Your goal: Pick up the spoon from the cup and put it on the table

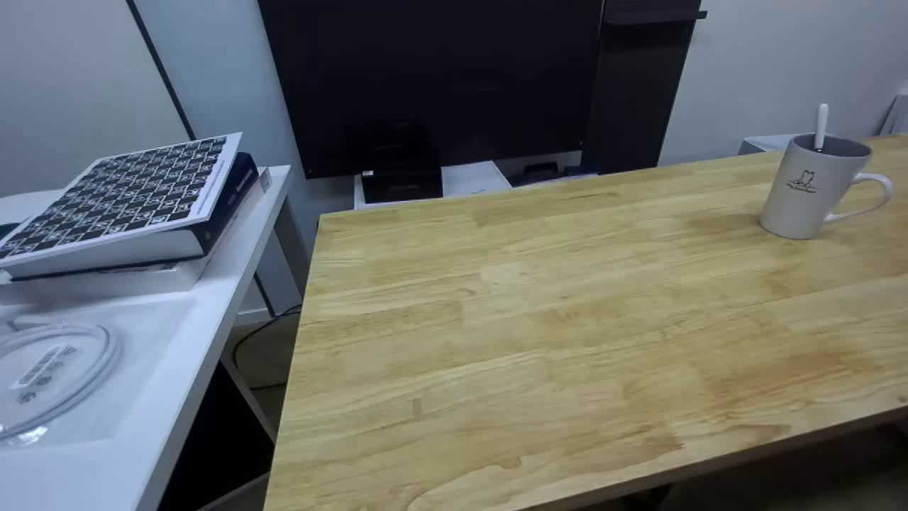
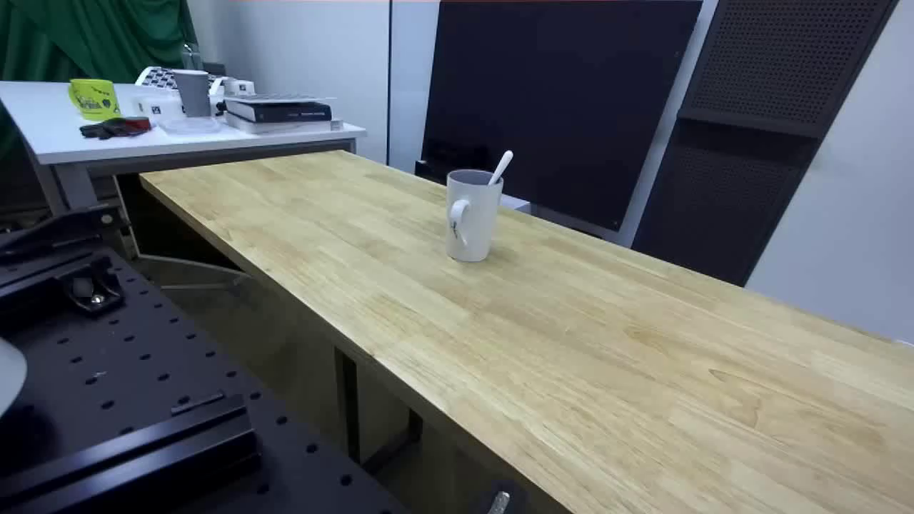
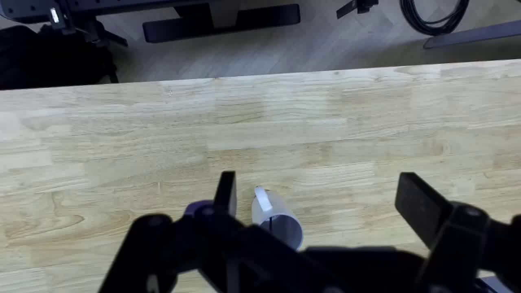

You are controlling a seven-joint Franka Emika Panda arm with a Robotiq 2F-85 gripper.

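Note:
The light grey-white cup stands upright on the wooden table, seen in both exterior views as the cup [image 1: 805,188] [image 2: 471,221] on the table [image 1: 525,333] [image 2: 607,343]. The spoon leans in the cup with its pale handle end above the rim, as the spoon [image 1: 821,128] [image 2: 501,168]. In the wrist view the cup [image 3: 279,207] shows on the table [image 3: 142,154], partly hidden by the gripper. A thin dark strip of the spoon [image 3: 270,224] shows inside it. My gripper [image 3: 317,183] is open and empty, above the table, with the cup nearer its left finger. It is outside both exterior views.
A white side table [image 1: 234,284] with stacked books [image 1: 135,206] adjoins the table's end. A dark perforated platform [image 2: 164,371] stands along the table's front edge, across a gap. A dark panel [image 2: 543,107] stands behind the table.

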